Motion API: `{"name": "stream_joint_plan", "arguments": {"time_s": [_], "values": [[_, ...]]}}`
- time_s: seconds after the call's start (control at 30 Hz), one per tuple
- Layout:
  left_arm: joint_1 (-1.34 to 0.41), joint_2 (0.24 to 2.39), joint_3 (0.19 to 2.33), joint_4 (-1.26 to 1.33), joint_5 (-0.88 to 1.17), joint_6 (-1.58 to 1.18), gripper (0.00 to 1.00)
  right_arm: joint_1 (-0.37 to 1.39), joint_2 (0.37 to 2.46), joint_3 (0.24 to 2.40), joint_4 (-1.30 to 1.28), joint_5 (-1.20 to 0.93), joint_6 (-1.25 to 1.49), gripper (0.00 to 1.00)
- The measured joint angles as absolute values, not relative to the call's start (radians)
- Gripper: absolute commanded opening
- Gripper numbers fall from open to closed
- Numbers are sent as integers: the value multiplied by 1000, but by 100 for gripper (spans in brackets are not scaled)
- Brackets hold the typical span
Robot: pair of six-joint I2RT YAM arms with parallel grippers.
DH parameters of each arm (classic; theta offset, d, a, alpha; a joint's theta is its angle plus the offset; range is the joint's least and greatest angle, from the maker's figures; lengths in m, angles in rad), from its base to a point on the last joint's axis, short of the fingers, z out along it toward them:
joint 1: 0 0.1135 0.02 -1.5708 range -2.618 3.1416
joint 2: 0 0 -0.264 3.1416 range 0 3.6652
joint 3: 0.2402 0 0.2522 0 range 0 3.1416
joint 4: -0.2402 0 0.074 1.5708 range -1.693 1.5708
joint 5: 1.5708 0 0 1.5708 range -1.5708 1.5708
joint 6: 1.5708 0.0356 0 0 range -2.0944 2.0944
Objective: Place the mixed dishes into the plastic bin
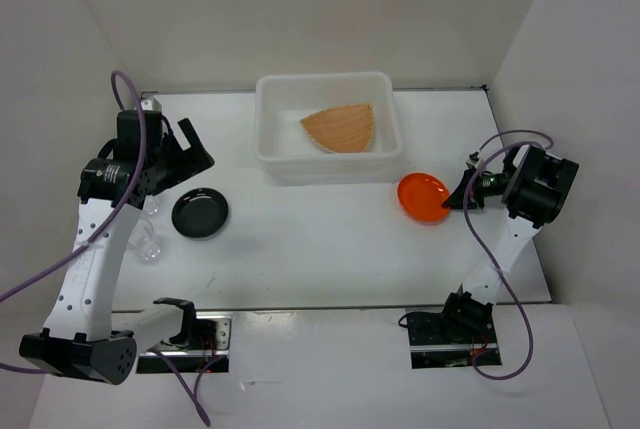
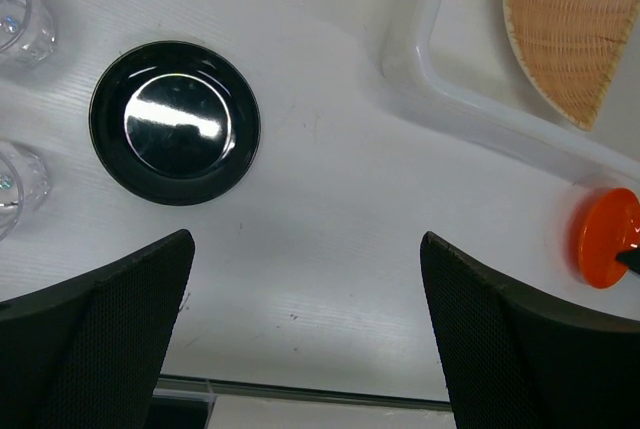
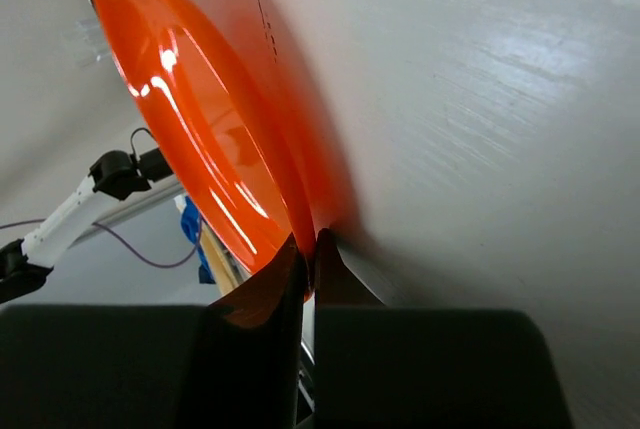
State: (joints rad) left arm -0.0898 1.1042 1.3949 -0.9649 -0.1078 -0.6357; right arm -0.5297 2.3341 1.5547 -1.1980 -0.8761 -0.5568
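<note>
Plastic bin held only the woven fan plate; right tool clenched the orange plate just beside it, left tool released, black plate and two clear cups left on desk.

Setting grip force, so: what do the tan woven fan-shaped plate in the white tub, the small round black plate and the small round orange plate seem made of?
The tan woven fan-shaped plate: plant fibre, perhaps bamboo or rattan, matte; its weave shows. The small round black plate: glossy, plastic or lacquer; a sharp reflection. The small round orange plate: thin, glossy, probably plastic; bright highlights.
</note>
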Motion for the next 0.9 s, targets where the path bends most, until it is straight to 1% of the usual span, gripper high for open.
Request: {"name": "stream_joint_plan", "arguments": {"time_s": [0.23,0.43,0.57,0.7,0.9], "values": [[-90,1103,1381,-965,-107,-636,100,-530,2316,1547,-1193,-856,-540,0],[-90,1098,1368,-958,-107,-636,100,-531,2243,1534,-1187,-767,-603,0],[-90,1091,1366,-947,-107,-636,100,-531,2171,1560,-1221,-765,-656,0],[-90,1079,1357,-917,-107,-635,100,-511,2077,1643,-1247,-768,-659,0],[-90,1079,1354,-904,-107,-631,100,-399,1988,1882,-1264,-828,-593,0]]}}
